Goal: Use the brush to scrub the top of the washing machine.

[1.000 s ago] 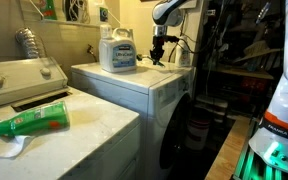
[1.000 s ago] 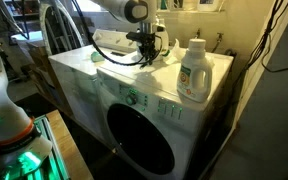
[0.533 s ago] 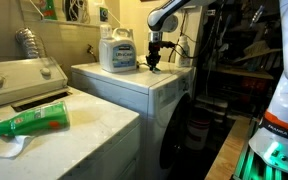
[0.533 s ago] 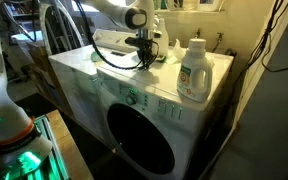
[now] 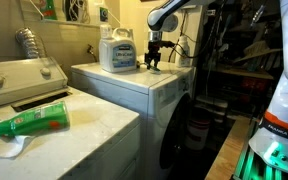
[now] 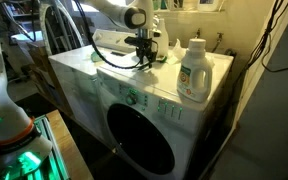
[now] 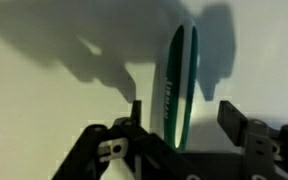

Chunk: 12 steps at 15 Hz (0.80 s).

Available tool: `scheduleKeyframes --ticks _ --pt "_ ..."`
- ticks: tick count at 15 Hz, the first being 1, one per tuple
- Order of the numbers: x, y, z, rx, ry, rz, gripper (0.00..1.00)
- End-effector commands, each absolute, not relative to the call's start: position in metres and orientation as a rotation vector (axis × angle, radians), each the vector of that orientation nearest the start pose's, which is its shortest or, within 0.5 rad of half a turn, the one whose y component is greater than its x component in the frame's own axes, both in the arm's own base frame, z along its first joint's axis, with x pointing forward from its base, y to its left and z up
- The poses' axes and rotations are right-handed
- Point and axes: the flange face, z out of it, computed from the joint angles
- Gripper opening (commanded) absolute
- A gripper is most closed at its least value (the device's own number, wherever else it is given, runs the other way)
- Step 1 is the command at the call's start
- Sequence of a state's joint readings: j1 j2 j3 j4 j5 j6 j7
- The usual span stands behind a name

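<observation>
In the wrist view the brush (image 7: pixel 179 85), slim with a green handle, lies on the white top of the washing machine (image 7: pixel 64 110). It runs lengthwise between my gripper's (image 7: pixel 184 105) two dark fingers, with a gap on either side. The jaws stand open and hold nothing. In both exterior views the gripper (image 5: pixel 154 63) (image 6: pixel 144 60) points straight down at the middle of the washing machine top (image 5: pixel 119 82) (image 6: pixel 169 78), just beside the detergent jug. There the brush is a small shape beneath the gripper.
A white detergent jug (image 5: pixel 117 50) (image 6: pixel 193 72) stands on the machine's top near the gripper. A green bottle (image 5: pixel 29 122) lies on the neighbouring white appliance (image 5: pixel 84 135). The arm's black cable hangs in a loop beside the gripper.
The jaws were closer together a second ago and now stand apart, with the brush loose between them. The arm shifted slightly towards the jug early on and is still moving.
</observation>
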State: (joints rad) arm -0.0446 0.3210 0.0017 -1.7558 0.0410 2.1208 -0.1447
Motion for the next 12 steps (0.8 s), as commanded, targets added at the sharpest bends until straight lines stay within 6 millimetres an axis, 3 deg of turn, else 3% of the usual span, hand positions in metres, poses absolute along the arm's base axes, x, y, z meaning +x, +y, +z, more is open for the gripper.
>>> scheduleKeyframes --ticks 1,4,7,12 --pt "0.619 -0.013 0.427 -3.128 -0.207 -0.140 1.00" --pt "0.588 -0.002 0.460 -3.132 -0.291 -0.125 1.00" --pt "0.541 -0.005 0.489 -3.187 -0.432 -0.152 1.00" --pt "0.467 -0.035 0.523 -3.223 -0.660 -0.239 1.00"
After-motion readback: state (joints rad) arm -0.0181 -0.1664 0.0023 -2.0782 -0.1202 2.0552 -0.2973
